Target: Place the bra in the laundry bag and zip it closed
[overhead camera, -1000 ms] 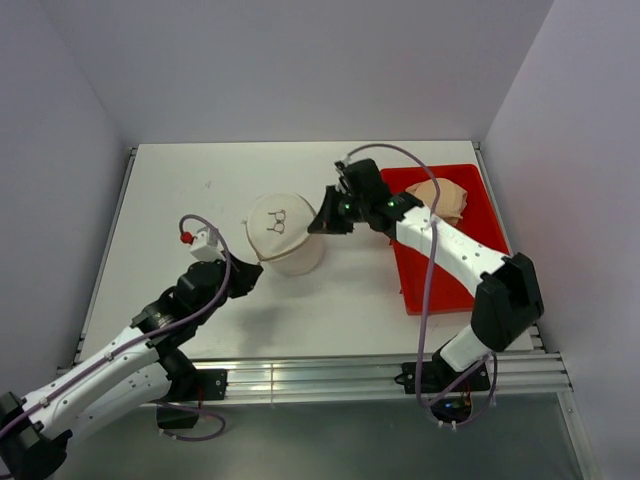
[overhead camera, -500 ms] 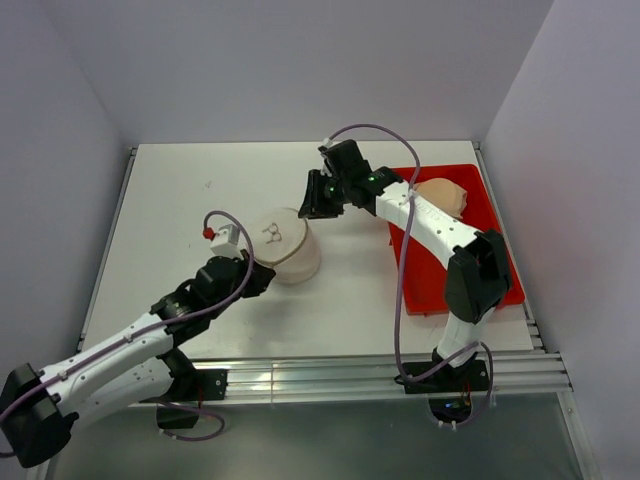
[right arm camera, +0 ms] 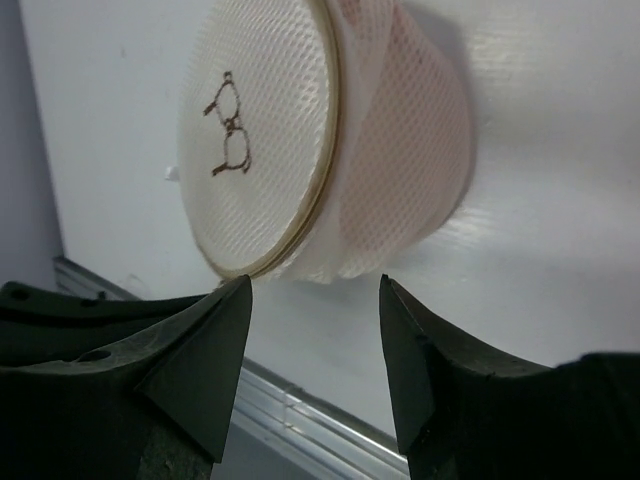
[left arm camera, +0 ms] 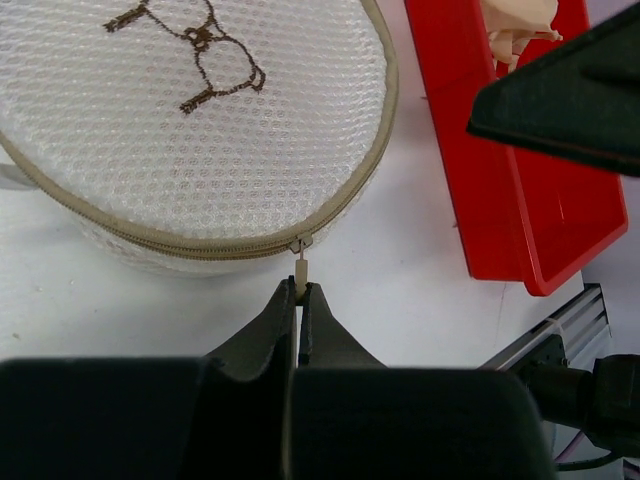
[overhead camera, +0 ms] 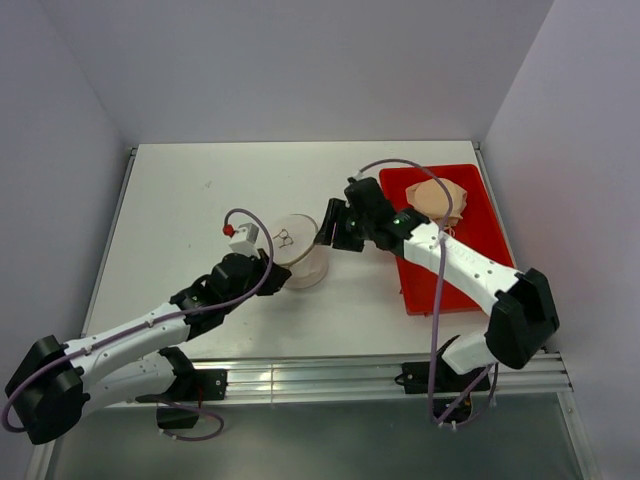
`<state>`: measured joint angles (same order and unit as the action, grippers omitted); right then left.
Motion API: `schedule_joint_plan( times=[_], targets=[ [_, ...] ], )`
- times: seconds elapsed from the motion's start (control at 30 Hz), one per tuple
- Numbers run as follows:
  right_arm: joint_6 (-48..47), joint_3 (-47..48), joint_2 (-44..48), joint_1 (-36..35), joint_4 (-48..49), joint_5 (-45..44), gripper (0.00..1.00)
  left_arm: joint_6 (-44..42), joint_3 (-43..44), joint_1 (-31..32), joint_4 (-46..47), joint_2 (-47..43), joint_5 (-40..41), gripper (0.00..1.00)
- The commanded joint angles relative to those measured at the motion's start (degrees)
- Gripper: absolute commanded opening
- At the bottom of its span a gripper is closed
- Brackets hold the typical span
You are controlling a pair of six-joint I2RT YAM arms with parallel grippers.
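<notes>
Two arms: both reach over a white table (overhead camera: 180, 200) toward the laundry bag (left arm camera: 190, 130), which sits near the table's middle.
Laundry bag: a white mesh drum, tilted, with a tan zip running round the rim of the round face that bears the spectacles mark.
Bra (right arm camera: 400, 160): a pinkish tint shows through the mesh side wall in the right wrist view, so it appears to be inside the bag.
Left gripper (left arm camera: 300, 292): jaws pinched together on the small zipper pull (left arm camera: 300, 268), which hangs from the slider at the bag's near rim.
Right gripper (right arm camera: 315, 285): fingers spread apart, holding nothing, near the bag's other side and not touching it.
Red tray (overhead camera: 480, 200): on the right, holding a darker tan bra (overhead camera: 434, 196) that is not part of this job.
Step in hand: zipping closed; how much of the zip remains open cannot be told.
Next move: the left arm likely needs to draw the pull along the rim's curve while the right gripper braces the bag against sliding.
</notes>
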<state>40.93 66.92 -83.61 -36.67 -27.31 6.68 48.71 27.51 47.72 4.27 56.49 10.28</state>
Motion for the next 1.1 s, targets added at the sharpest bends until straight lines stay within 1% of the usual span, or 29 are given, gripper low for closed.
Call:
schedule_joint_plan(
  times=[0.0,0.23,0.47,0.63,0.77,0.8,0.83,0.87,0.9,0.97,1.0,1.07],
  targets=[
    [10.1,-6.0,6.1,-2.2,6.9,-1.1,0.61,-1.8,2.3,1.1,4.8,1.2,-1.3,0.0],
    [16.9,-9.6,7.9,-7.1,9.7,-5.4,0.61,-2.7,3.1,4.0,7.1,4.3,-1.5,0.0],
    [20.9,-13.6,7.4,-7.6,13.8,-5.4,0.58,-2.9,4.5,6.6,7.9,6.2,-0.7,0.0],
    [21.7,-14.7,7.4,-8.1,14.8,-5.8,0.57,-3.1,5.0,6.9,8.1,7.0,-0.7,0.0],
    [21.8,-14.9,6.4,-8.0,15.8,-5.7,0.52,-3.3,5.3,7.3,8.3,7.5,-0.8,0.0],
    [21.9,-14.8,5.7,-8.1,16.0,-5.8,0.5,-3.2,5.2,7.4,8.2,7.6,-0.8,0.0],
    [21.9,-14.8,5.5,-8.0,16.1,-5.6,0.41,-3.2,5.2,7.4,8.1,7.6,-0.7,0.0],
    [21.9,-14.5,5.2,-8.0,16.5,-5.5,0.34,-3.1,4.9,7.4,7.9,7.7,-0.7,0.0],
    [21.9,-14.4,4.6,-8.0,16.6,-5.4,0.24,-3.1,4.8,7.4,7.6,7.7,-0.6,0.0],
    [21.7,-13.7,4.0,-7.9,16.2,-5.7,0.16,-3.1,4.1,7.4,7.0,7.0,-0.4,0.0],
    [21.0,-13.3,3.5,-7.8,15.8,-5.9,0.1,-3.0,3.8,7.4,6.2,6.5,-0.2,0.0],
    [20.5,-13.1,3.3,-6.8,15.2,-5.9,0.04,-3.0,2.5,7.4,5.3,4.6,0.8,0.0]
  ],
)
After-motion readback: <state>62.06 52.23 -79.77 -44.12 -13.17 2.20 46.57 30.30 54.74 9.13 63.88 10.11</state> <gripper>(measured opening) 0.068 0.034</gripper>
